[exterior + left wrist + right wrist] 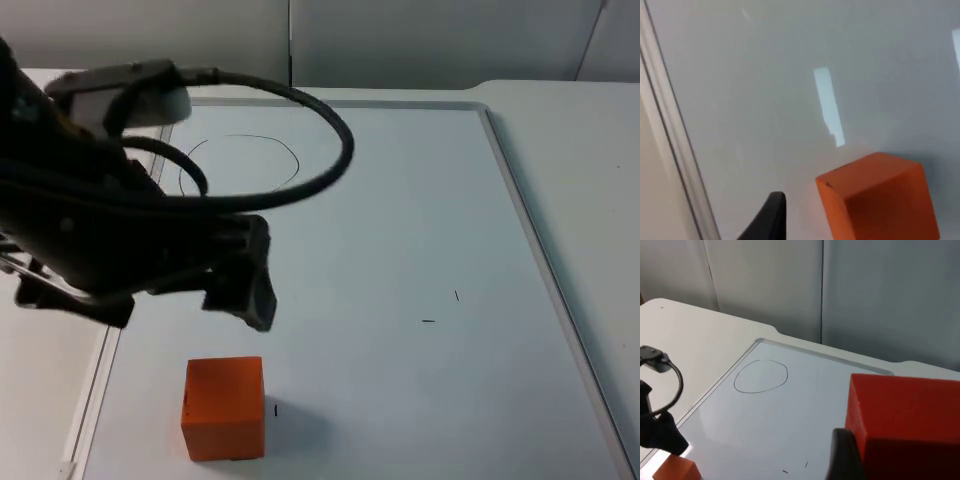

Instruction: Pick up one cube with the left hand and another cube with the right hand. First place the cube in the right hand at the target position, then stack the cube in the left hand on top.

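1. Left gripper (185, 310): was seen above the whiteboard (400, 220), near its left edge, with the jaws spread and nothing between them; one black fingertip (767, 217) was recorded just beside the cube, not touching it.
2. Orange cube (224, 407): was found resting on the whiteboard, directly in front of the left gripper.
3. Right gripper (850, 460): was held raised, clenched on a red-orange cube (905, 425).
4. Target circle (240, 165): was drawn in pen at the board's far left and was unoccupied.
5. Step judged in hand: the left-hand pick. A descent over the orange cube and a closing of the fingers appeared to be called for next.
6. Surface: a glossy whiteboard with a pale frame, laid on the white table (590, 140); a few small pen marks (440, 310) were noted.
7. Room: a grey partition wall (420, 40) was recorded behind.
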{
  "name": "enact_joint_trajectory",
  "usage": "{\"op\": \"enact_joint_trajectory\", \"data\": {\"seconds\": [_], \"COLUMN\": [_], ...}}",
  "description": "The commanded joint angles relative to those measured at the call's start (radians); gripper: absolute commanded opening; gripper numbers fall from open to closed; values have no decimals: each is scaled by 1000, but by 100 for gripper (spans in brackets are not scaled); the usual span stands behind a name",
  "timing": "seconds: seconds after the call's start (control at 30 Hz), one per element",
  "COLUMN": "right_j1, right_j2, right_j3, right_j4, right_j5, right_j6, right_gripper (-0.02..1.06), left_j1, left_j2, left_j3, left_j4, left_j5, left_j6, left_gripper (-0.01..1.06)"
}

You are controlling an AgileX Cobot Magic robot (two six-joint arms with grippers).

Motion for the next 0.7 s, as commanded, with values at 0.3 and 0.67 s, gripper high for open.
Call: {"op": "enact_joint_trajectory", "data": {"seconds": [0.3,0.67], "right_j1": [7,7], "right_j2": [-4,-4], "right_j3": [5,5], "right_j4": [-10,-8], "right_j5": [-21,-20], "right_j6": [-29,-39], "right_gripper": [0,0], "left_j1": [-109,-109], "left_j2": [102,112], "left_j3": [-34,-34], "left_j4": [108,295], "left_j5": [1,-4], "left_j6": [-197,-402], "left_gripper": [104,104]}}
